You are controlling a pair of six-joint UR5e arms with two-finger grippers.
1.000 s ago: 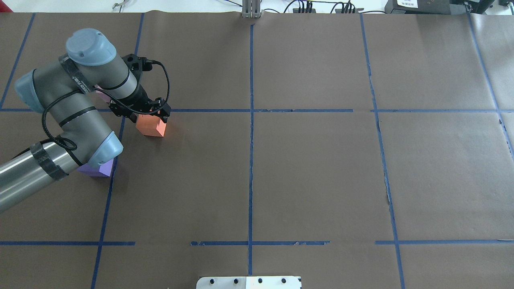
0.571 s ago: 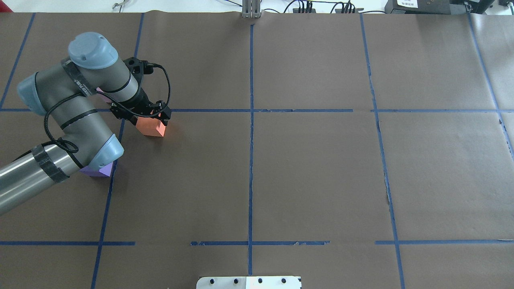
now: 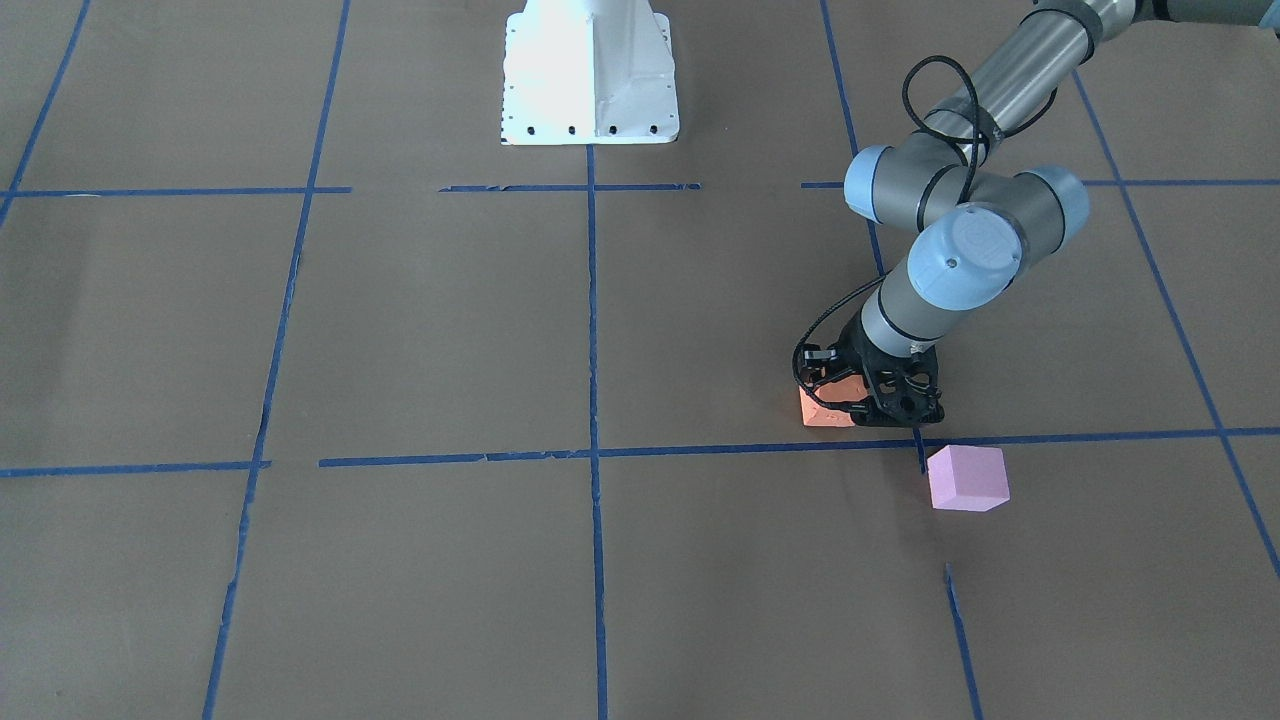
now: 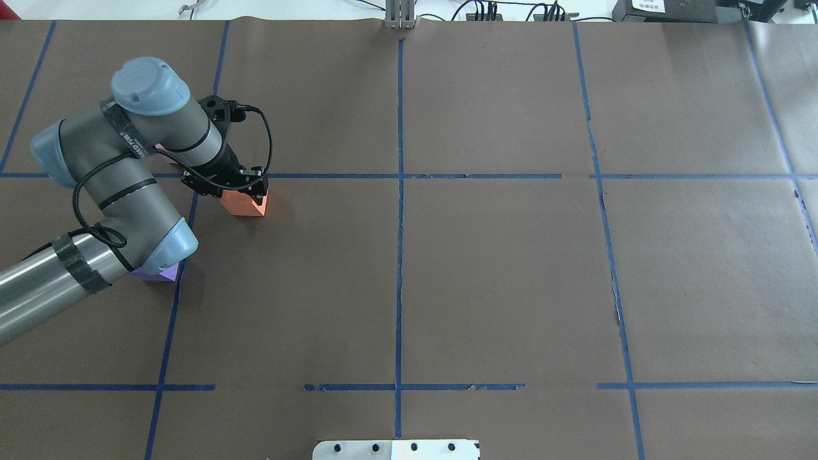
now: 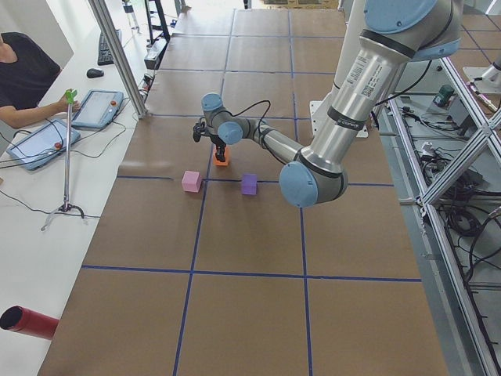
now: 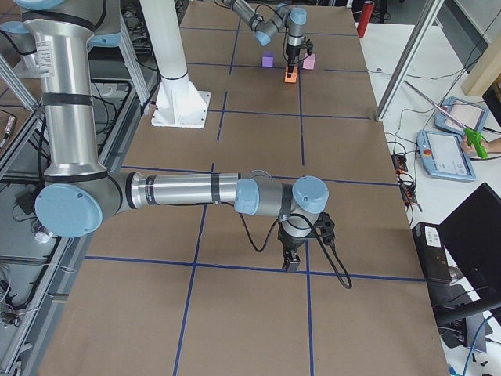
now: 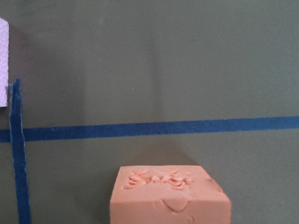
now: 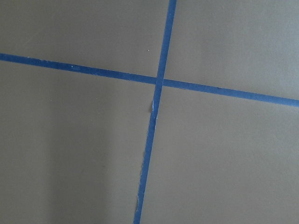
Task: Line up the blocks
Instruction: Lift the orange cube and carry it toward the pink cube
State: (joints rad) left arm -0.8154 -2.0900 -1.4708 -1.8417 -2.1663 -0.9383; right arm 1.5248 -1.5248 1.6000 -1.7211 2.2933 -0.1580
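The orange block (image 4: 248,206) sits on the brown paper just below a blue tape line; it also shows in the front view (image 3: 820,412) and in the left wrist view (image 7: 170,198). My left gripper (image 4: 231,188) is down over it and is closing, with its fingers either side of the block (image 3: 868,405). The pale pink block (image 3: 966,478) lies just beyond the tape line and shows at the left wrist view's edge (image 7: 3,65). The purple block (image 4: 160,275) is half hidden under my left elbow. My right gripper (image 6: 291,262) hangs over bare paper far from the blocks; I cannot tell whether it is open.
Blue tape lines (image 4: 399,191) divide the brown paper into a grid. The white robot base plate (image 3: 590,75) is at the table's near edge. A metal post (image 4: 400,14) stands at the far edge. Operators' tablets (image 5: 98,108) lie beside the table.
My left gripper has come down closer over the orange block, and the arm has shifted slightly. The orange block has stayed in place.
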